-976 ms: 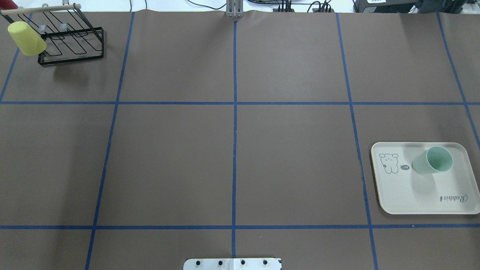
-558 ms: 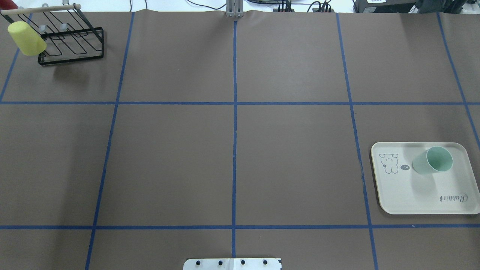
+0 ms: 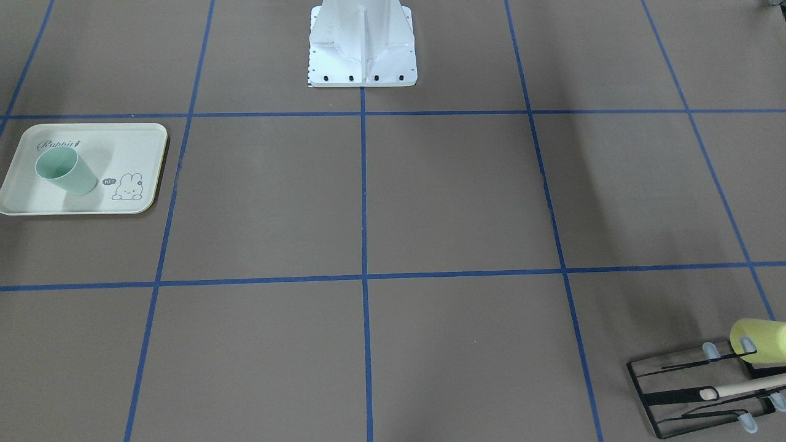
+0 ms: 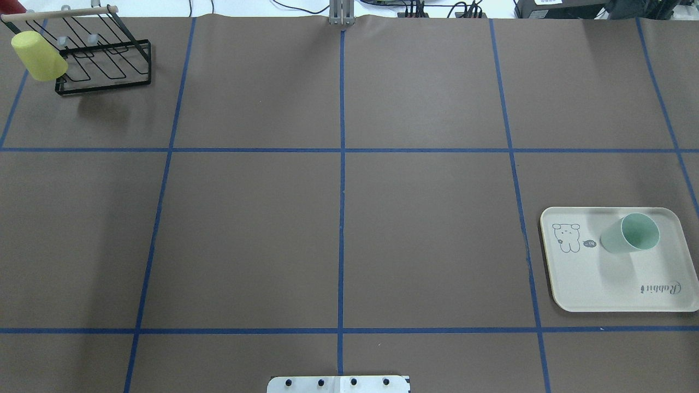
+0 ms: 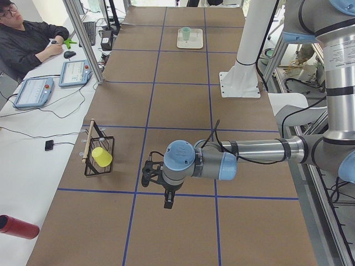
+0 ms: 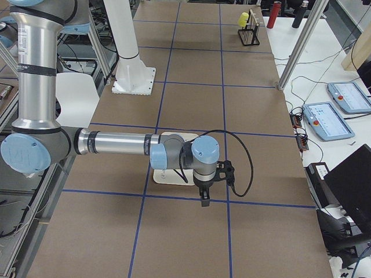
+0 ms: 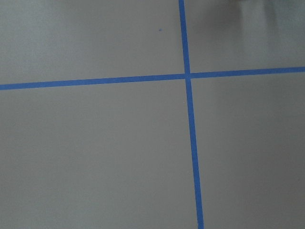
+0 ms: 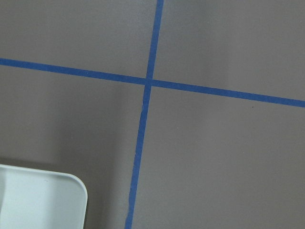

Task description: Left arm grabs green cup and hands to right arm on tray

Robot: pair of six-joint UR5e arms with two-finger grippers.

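Two pincers: both hang fingers-down over the brown paper-covered table [image 4: 246, 218], touching nothing!
Left pincer [image 5: 168, 202]: caught only from the table's end, so spread or pressed together, cannot tell.
Right pincer [image 6: 204, 200]: same story, side view only, cannot tell.
Cream rectangular tray with bunny drawing [image 4: 600, 284]: flat on the table, just beside the right pincer, one rounded corner peeking into that wrist's view.
Small pale mint-green plastic tumbler [image 4: 628, 234]: upright, mouth up, on the tray, near the right pincer and well apart from the left one.
Yellow-green plastic cup [image 4: 37, 56]: hung on the black wire rack [image 4: 104, 65], near the left pincer but apart from it.
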